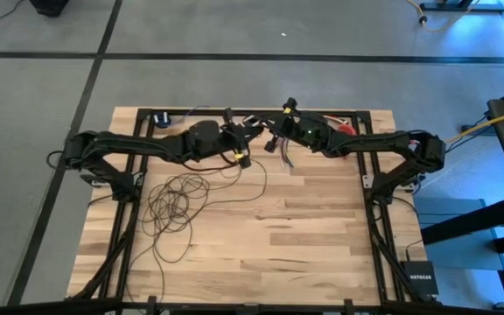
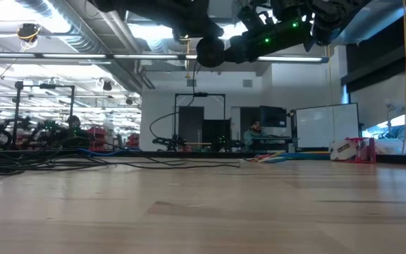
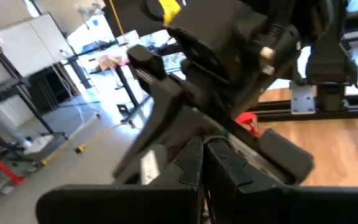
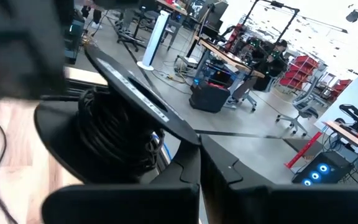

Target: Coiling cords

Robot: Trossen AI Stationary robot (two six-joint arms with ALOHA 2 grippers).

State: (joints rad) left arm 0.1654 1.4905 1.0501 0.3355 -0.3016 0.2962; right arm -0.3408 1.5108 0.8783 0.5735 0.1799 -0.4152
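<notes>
Cords [image 1: 175, 203]: thin dark wire in a loose tangle of many loops on the wooden table [image 1: 304, 245], left-centre part, w/ 1 strand trailing down toward the near edge and another curving up-right toward the grippers. In the low view the wire shows as flat dark loops [image 2: 41, 161] along the far left of the tabletop. Puck end can't be made out.

Left gripper [image 1: 245, 150] is raised above the far-centre of the table, above and right of the tangle; fingers [image 3: 191, 165] pressed together, closed. Whether a strand is pinched between them can't be told. A yellow tag [image 1: 237, 157] sits on it.

Right gripper [image 1: 274, 140] is just beside the left one, nearly meeting it at far-centre; fingers [image 4: 194, 174] closed too, holding a spool of black cord. Short multicoloured wires [image 1: 280, 154] hang below it.

Small blue-black item [image 1: 159, 118] at the table's far-left edge, red object [image 1: 346, 129] by the right arm. Netgear box [image 1: 421, 278] on the table's near-right edge
</notes>
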